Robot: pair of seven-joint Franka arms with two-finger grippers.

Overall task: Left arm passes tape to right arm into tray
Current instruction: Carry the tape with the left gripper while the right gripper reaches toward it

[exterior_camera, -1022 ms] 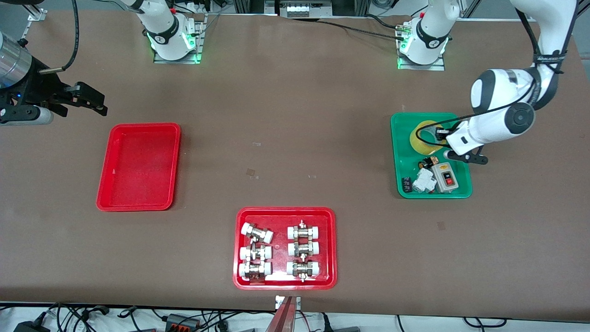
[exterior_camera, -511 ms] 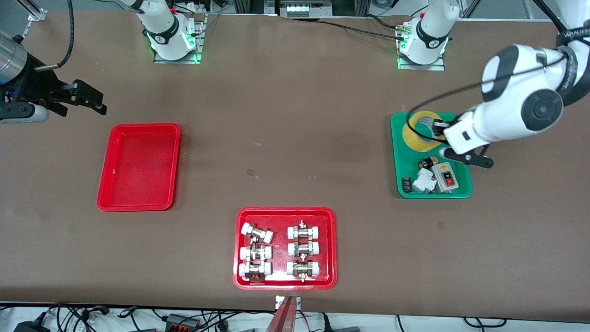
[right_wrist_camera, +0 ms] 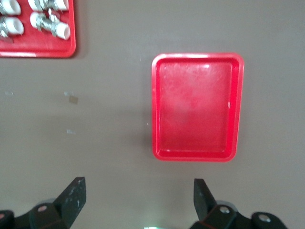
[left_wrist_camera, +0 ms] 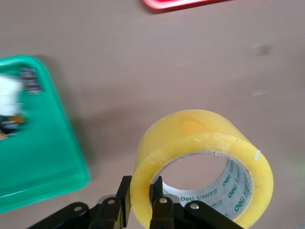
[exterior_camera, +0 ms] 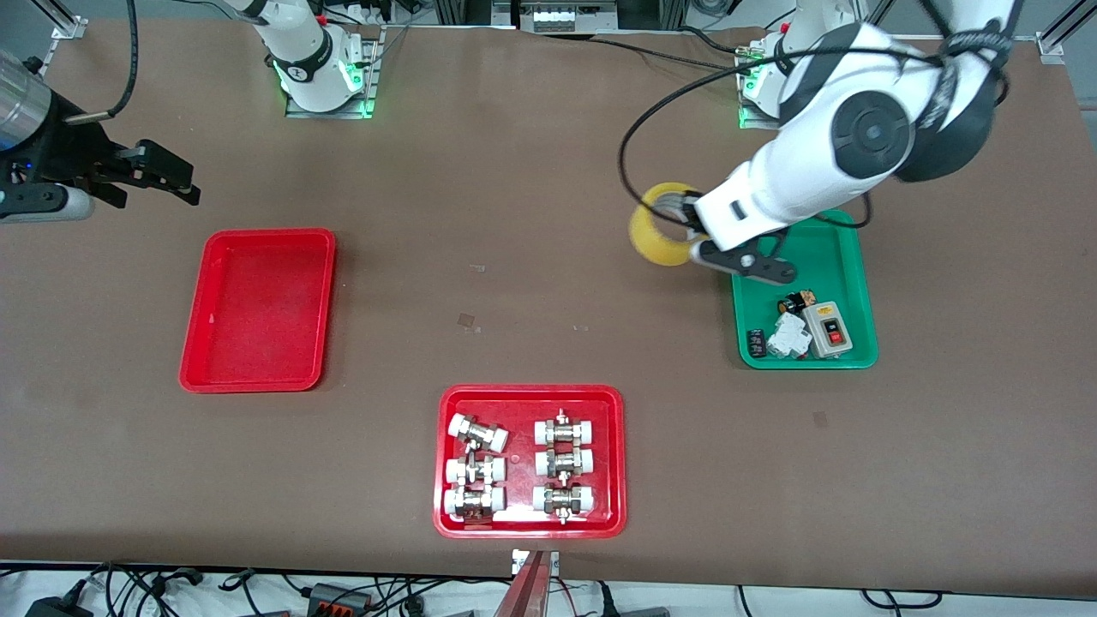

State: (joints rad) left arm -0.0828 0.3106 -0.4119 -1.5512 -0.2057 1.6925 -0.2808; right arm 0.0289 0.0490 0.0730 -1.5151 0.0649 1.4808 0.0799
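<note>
The yellow tape (exterior_camera: 655, 242) hangs in the air over bare table, just off the green tray's edge toward the table's middle. My left gripper (exterior_camera: 686, 224) is shut on it. In the left wrist view the black fingers (left_wrist_camera: 162, 207) pinch the wall of the tape (left_wrist_camera: 200, 138), one inside the ring and one outside. My right gripper (exterior_camera: 184, 184) waits open over bare table at the right arm's end, with nothing between its fingers. The plain red tray (exterior_camera: 257, 308) lies empty close by it. The right wrist view shows the right gripper (right_wrist_camera: 138, 195) and the tray (right_wrist_camera: 198, 107).
The green tray (exterior_camera: 823, 248) at the left arm's end holds a grey switch box (exterior_camera: 828, 330) and small parts. A red tray with metal fittings (exterior_camera: 530, 396) lies near the front edge. Brown tabletop stretches between the trays.
My left arm lifted the tape out of the green tray and carried it toward the table's middle. The right gripper has hardly moved.
</note>
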